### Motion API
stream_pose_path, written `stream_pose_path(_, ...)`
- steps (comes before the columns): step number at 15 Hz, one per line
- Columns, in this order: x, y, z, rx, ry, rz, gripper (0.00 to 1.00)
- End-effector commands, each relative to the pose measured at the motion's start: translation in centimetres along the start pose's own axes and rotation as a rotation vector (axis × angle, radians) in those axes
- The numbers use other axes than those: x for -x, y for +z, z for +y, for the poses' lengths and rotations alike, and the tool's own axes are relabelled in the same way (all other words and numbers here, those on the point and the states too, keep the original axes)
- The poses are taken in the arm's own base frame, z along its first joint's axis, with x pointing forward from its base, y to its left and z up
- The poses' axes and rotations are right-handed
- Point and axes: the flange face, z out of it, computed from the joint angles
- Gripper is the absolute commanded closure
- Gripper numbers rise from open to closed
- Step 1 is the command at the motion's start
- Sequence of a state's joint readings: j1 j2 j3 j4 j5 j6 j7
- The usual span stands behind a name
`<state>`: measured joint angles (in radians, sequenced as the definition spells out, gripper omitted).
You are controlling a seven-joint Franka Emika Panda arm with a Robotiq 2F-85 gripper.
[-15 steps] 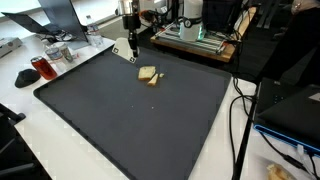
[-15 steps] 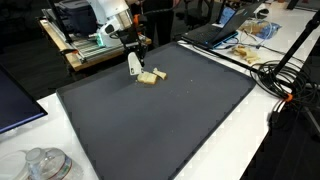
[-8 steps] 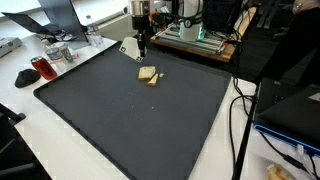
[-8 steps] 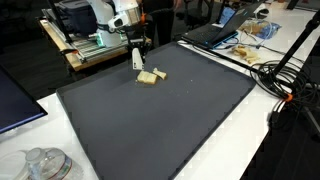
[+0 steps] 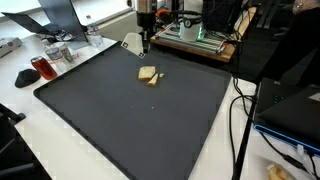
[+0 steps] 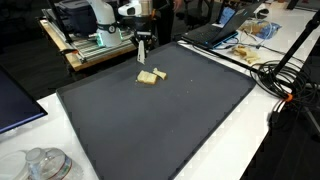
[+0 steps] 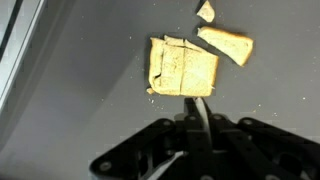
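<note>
My gripper (image 5: 144, 40) hangs above the far edge of a dark mat (image 5: 120, 120), behind a tan, bread-like slab (image 5: 148, 74). It is shut on a thin white flat tool (image 5: 131, 42) that points down at the mat. In the other exterior view the gripper (image 6: 142, 42) is up and behind the slab (image 6: 150, 77), clear of it. The wrist view shows the tool's blade edge-on between my fingers (image 7: 200, 118), with the square slab (image 7: 182, 68), a cut triangular piece (image 7: 227, 43) and a small crumb piece (image 7: 205, 12) beyond it.
A wooden-based machine (image 5: 195, 35) stands just behind the mat. A red cup (image 5: 40, 67) and glass jars (image 5: 57, 53) sit beside the mat. Cables (image 5: 240, 110) and laptops (image 6: 215, 32) lie along one side, and clear containers (image 6: 40, 163) sit at a corner.
My gripper has risen and moved sideways along the mat's far edge, carrying the white tool with it. The slab and its pieces have not moved.
</note>
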<state>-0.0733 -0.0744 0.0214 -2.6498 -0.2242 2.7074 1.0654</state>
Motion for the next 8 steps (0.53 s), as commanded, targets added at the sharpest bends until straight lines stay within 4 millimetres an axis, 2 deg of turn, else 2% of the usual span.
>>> stream_pose_path(1, 1.5, -3.8, -3.3, 0.098, -0.045, 0.026, 0.99)
stream_pose_path(4, 2.9, -4.9, -5.9, 0.176, -0.138, -0.015, 0.99)
stream_pose_path(8, 3.6, -4.9, -8.6, 0.257, -0.204, -0.037, 0.99)
